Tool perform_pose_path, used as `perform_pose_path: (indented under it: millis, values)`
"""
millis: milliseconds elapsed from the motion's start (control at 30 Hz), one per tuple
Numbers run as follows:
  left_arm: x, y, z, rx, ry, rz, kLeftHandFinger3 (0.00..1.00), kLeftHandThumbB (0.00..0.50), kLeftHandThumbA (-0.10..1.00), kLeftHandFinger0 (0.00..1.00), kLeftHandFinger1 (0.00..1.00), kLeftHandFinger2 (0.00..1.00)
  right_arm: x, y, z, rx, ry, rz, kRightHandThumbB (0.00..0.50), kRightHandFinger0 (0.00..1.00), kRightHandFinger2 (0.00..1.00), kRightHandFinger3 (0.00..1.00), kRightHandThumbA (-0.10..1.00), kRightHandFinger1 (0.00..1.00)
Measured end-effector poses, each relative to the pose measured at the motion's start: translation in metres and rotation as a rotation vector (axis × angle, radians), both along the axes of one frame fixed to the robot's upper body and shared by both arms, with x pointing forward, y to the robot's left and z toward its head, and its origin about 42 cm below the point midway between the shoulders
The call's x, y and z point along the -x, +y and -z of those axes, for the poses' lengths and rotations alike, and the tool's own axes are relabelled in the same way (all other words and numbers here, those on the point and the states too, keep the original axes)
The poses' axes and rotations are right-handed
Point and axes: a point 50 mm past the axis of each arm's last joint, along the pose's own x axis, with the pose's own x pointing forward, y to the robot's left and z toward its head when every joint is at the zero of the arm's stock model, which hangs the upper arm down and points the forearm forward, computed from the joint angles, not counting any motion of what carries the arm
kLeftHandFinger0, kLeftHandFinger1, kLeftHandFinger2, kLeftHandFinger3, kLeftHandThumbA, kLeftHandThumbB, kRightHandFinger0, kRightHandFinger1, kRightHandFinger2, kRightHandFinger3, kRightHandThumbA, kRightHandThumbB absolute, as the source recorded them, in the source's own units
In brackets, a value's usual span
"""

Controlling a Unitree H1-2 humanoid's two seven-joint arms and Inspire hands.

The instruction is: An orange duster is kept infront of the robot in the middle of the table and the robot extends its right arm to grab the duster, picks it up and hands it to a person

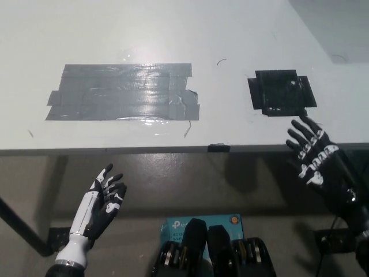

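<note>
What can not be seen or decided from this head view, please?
- Duster: none appears on the table; where it is, the head view does not tell.
- Person: none in frame.
- Right robot hand: open; its arm is cut off by the right edge.
- Left robot hand: open below the table edge; its arm leaves the bottom edge.
- Blue box: label half hidden by the robot's body, too small to read.

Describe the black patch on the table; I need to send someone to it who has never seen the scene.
On the white table, look toward the near edge on the robot's right side, just beyond the open black right hand. The black patch is small and squarish, unlike the wide grey tape patch further left.
</note>
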Motion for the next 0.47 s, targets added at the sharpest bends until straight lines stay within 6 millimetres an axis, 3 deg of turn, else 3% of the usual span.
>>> perform_pose_path:
  millis: [100,200,467]
  values:
    - [0.0,0.0,0.0,0.0,0.0,0.0,1.0,0.06,0.81,0.84,0.92,1.0,-0.002,0.0,0.018,0.049,0.027,0.05,0.253,1.0,1.0,1.0,0.87,1.0]
    - [0.0,0.0,0.0,0.0,0.0,0.0,1.0,0.067,0.87,0.91,1.0,1.0,-0.006,0.002,0.033,0.09,0.055,0.078,0.246,1.0,1.0,1.0,0.91,1.0]
    - [0.0,0.0,0.0,0.002,-0.001,-0.001,1.0,0.076,0.92,1.0,1.0,1.0,-0.011,0.007,0.066,0.233,0.095,0.114,0.256,1.0,1.0,1.0,0.89,1.0]
